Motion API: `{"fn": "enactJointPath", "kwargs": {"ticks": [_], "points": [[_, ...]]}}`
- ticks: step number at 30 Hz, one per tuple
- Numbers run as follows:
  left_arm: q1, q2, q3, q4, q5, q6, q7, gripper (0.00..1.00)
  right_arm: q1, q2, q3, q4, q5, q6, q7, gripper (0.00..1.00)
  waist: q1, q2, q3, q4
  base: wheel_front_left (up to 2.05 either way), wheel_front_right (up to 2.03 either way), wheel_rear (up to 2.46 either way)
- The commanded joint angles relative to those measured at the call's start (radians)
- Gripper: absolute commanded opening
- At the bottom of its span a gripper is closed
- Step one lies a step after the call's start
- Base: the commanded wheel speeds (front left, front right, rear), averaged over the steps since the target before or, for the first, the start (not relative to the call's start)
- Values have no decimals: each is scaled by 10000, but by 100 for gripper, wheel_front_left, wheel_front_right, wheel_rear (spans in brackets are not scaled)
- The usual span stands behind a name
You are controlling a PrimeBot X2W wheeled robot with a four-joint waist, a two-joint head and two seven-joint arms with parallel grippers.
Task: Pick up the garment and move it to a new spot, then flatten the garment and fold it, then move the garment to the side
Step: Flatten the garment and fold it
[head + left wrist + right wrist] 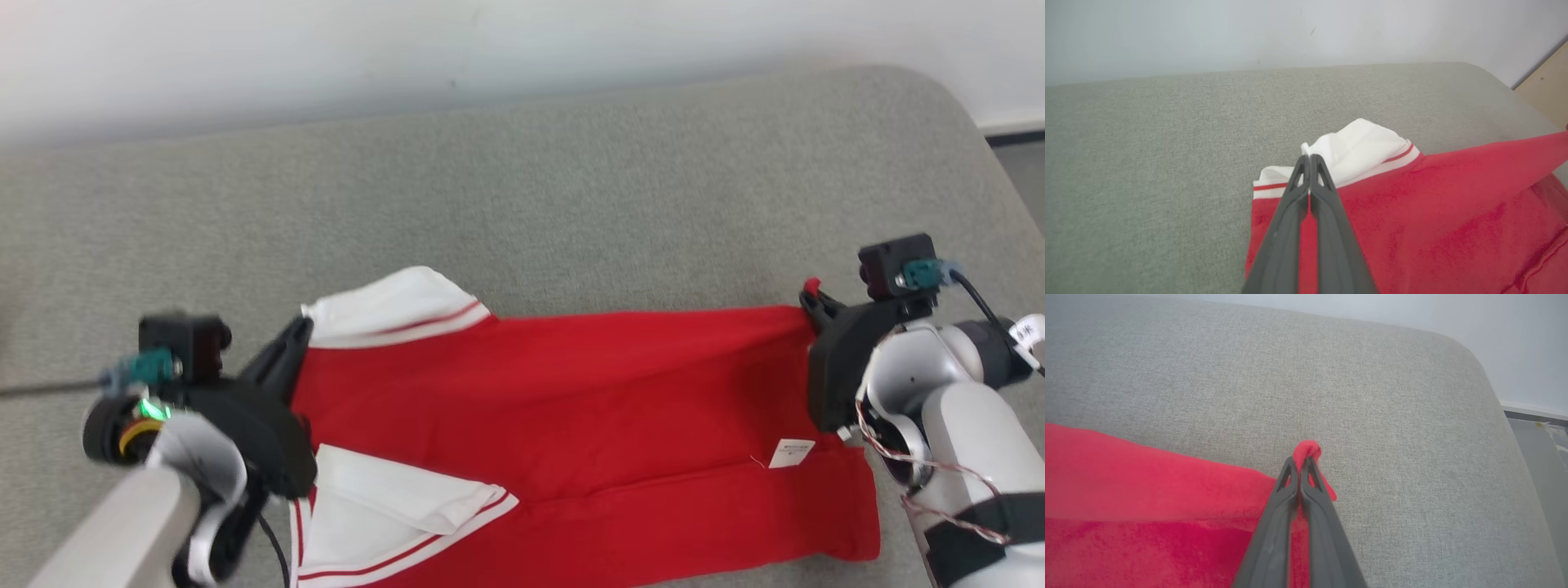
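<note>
From the head view, a red cloth garment (571, 392) with white, red-striped sleeves lies stretched across the grey fabric-covered table (571, 163). The left hand (300, 328) pinches its edge at the sleeve end and the right hand (812, 300) pinches the opposite corner. In the left wrist view, the left hand (1309, 160) is closed tight on cloth beside a white sleeve (1359, 143). In the right wrist view, the right hand (1301, 461) is clamped on a bunched red corner that pokes past its tips.
</note>
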Motion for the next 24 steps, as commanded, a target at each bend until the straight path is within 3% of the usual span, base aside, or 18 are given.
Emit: {"fn": "enactJointPath", "kwargs": {"ticks": [1,5,8,16,24], "points": [[521,76,28,-446,-96,214,-115,0,340,-82,-94,-236,35,9,45,0,2,1,-621,411,0,0,0],[1579,256,410,-1631,-353,880,-572,0,895,-166,-357,-740,145,9,-91,0,2,1,-883,683,0,0,0],[1736,241,581,-1978,-281,1091,-874,0,931,-83,-590,-710,74,9,-301,0,2,1,-943,920,0,0,0],[693,-215,400,-1627,-55,906,-856,0,725,387,-700,-111,-5,9,-531,0,2,1,-758,1158,0,0,0],[2005,-449,197,-1835,-383,971,-1318,0,1402,246,-1269,-217,-169,9,-1014,0,2,1,-869,1180,0,0,0]]}}
